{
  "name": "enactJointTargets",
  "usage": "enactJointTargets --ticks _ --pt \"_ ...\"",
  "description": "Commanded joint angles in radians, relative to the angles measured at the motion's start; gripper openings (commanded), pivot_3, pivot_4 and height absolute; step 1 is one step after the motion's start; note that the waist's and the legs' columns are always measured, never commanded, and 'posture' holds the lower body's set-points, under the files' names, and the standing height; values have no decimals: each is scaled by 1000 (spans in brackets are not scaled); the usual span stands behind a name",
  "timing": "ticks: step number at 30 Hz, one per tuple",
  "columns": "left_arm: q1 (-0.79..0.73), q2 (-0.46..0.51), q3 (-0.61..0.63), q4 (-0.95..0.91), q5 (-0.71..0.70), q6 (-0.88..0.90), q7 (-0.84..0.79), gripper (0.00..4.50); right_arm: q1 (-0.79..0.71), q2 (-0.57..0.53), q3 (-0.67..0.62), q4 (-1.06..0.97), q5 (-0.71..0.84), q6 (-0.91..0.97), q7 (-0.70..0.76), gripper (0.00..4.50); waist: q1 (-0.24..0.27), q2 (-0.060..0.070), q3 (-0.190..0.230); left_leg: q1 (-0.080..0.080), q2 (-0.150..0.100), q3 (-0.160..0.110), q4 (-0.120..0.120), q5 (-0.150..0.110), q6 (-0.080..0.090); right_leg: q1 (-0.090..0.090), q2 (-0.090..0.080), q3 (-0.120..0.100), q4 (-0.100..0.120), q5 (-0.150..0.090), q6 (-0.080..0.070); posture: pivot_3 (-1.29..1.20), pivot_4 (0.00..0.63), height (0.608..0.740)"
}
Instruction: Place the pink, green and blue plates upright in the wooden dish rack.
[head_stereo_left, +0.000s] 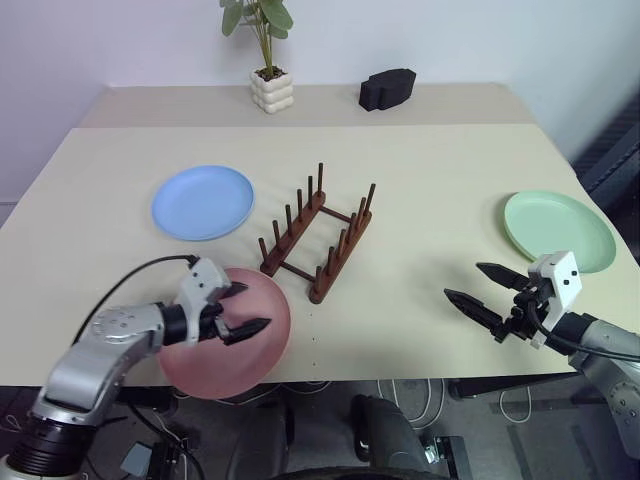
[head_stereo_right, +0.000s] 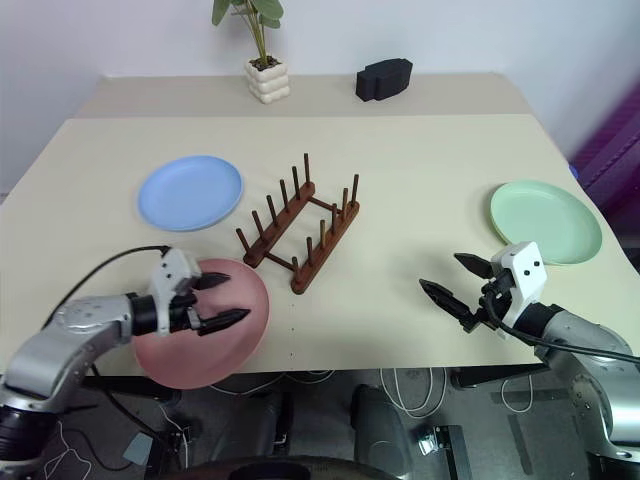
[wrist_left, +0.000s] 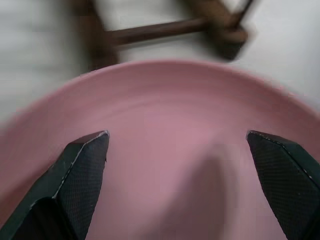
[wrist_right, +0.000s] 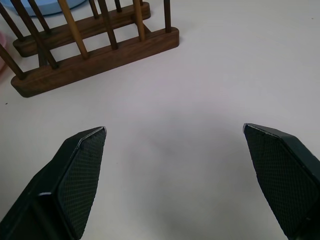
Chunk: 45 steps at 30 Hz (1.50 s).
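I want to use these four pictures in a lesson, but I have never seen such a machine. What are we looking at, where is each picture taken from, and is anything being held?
This is a two-armed robot at a table. Two pictures look down from its head; two look along each wrist. Each arm ends in a two-fingered tool. The left tool hangs open over the pink plate, holding nothing. The right tool is open over bare table. The wooden dish rack stands mid-table, unfilled, with the blue plate and green plate lying flat. At the back: a potted plant and a black object.
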<state>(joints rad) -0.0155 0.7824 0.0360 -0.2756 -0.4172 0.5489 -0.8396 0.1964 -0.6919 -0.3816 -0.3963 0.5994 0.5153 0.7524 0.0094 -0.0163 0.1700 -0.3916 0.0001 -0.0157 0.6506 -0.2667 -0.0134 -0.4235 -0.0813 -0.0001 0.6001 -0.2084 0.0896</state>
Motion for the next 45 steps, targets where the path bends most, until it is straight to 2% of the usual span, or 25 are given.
enactJointTargets --ticks 1,13,17,20,25,28,30,33,35,40,45 --pt "9 28 55 102 54 -62 3 4492 4 14 -21 -24 9 -24 -2 4470 1 0 0 0 0 0 0 0 0 0 0 0 0 0 0 0 150 740" --pt "-56 106 200 359 111 -201 33 4492 -5 59 29 -3 -15 -60 -6 4470 1 1 0 1 1 0 0 0 0 0 0 0 0 0 0 0 150 740" --pt "-67 98 246 286 22 -164 -32 4492 3 66 32 -6 -17 -68 -5 4470 3 0 0 0 1 1 0 0 0 0 -1 0 -1 1 -1 0 150 740" --pt "-72 97 294 195 -106 -75 -89 4492 11 67 26 -17 -14 -67 -2 4470 3 -1 1 -1 3 1 0 0 0 0 -1 0 -1 1 -1 0 150 740" --pt "-22 159 310 43 -247 75 -205 4492 18 59 7 -33 -6 -65 6 4470 -3 -1 1 0 4 2 0 0 0 -1 0 0 -1 1 -1 0 150 740" --pt "24 200 262 -31 -261 116 -265 4492 28 58 1 -41 -5 -68 8 4470 -5 0 1 0 5 3 -1 0 0 -1 1 0 -1 1 -1 0 150 740" --pt "49 210 174 -101 -198 93 -259 4492 40 56 -7 -52 -3 -67 9 4470 -4 0 1 0 5 3 -1 0 0 -1 1 0 -1 1 -1 0 150 740" --pt "38 177 67 -190 -152 83 -207 4492 56 51 -22 -65 0 -63 12 4470 2 0 1 0 5 4 -1 0 0 -1 0 1 -1 0 -1 0 150 740" --pt "10 140 8 -222 -130 101 -157 4492 63 50 -28 -75 1 -58 8 4470 3 0 1 0 5 4 0 0 0 -1 0 1 -1 0 -1 0 150 740" --pt "-98 -16 -207 -225 39 108 28 4492 75 46 -40 -101 9 -43 -8 4470 3 0 1 0 3 4 1 0 0 0 0 1 -1 0 0 0 150 740" --pt "-154 -134 -283 -217 80 186 135 4492 83 39 -57 -109 15 -36 -14 4470 1 0 1 0 2 4 0 0 0 0 1 1 0 1 0 0 150 740"
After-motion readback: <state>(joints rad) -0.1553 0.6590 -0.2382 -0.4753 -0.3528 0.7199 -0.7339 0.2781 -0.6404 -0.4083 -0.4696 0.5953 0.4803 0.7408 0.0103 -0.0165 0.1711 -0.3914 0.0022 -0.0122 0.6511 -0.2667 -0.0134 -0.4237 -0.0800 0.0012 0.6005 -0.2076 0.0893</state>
